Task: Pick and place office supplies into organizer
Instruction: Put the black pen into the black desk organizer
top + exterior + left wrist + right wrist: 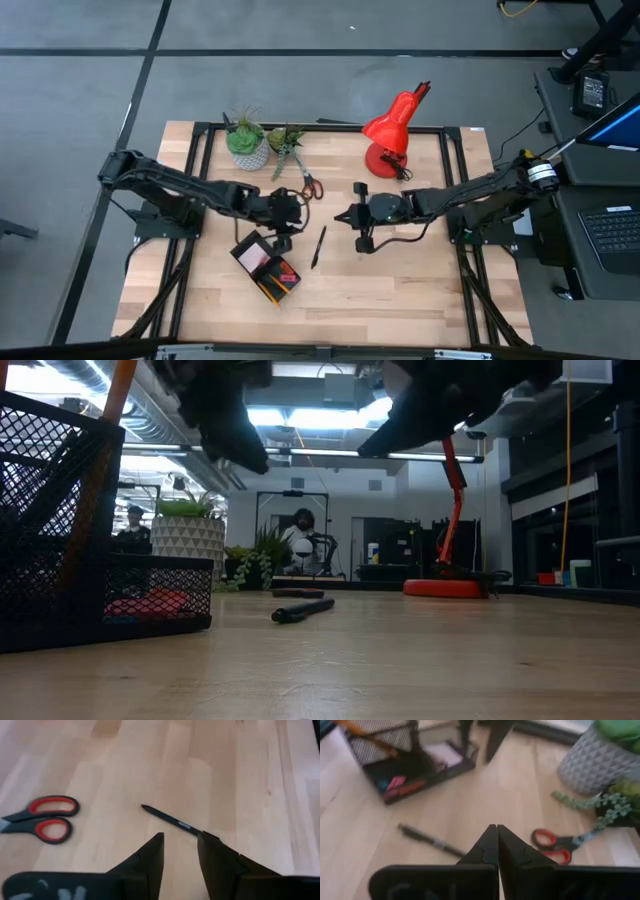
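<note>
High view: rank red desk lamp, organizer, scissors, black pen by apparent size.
1. red desk lamp
2. organizer, close behind the lamp
3. and 4. black pen and scissors: similar length, unranked

Red-handled scissors (pixel 42 817) and a black pen (pixel 172 821) lie on pale wood (pixel 420 290), with a black mesh organizer (pixel 415 762), red lamp (pixel 392 135) and white triangle-patterned pot (pixel 592 762).
</note>
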`<state>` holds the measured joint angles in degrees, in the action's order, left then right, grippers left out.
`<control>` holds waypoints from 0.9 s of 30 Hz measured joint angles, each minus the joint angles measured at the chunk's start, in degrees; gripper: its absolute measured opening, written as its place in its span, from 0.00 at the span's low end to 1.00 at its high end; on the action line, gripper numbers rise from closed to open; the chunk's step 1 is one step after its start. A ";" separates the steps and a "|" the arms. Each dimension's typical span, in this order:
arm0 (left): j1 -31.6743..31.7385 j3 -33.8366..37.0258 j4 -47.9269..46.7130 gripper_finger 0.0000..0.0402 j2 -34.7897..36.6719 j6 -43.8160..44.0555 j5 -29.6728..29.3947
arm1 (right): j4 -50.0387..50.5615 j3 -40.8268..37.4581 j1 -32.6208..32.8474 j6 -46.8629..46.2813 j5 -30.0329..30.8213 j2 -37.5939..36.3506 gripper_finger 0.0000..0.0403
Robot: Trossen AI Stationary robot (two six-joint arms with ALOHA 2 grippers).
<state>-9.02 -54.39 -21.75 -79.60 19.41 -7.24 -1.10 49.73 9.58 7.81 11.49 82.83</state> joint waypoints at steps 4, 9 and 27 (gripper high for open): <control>0.80 -4.74 -3.92 0.31 -4.87 1.09 1.67 | -8.76 -5.27 -0.65 0.35 0.04 -0.15 0.00; 2.73 -10.15 -9.91 0.31 -10.83 9.03 3.14 | -10.19 -7.68 -1.20 -0.04 0.07 -0.35 0.00; 3.82 -20.94 -11.96 0.31 -27.06 14.37 4.83 | -25.50 -21.64 -1.22 -5.79 0.02 -0.41 0.00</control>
<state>-5.20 -75.33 -33.71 -106.66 33.78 -2.40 -26.60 28.09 8.36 2.03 11.51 82.42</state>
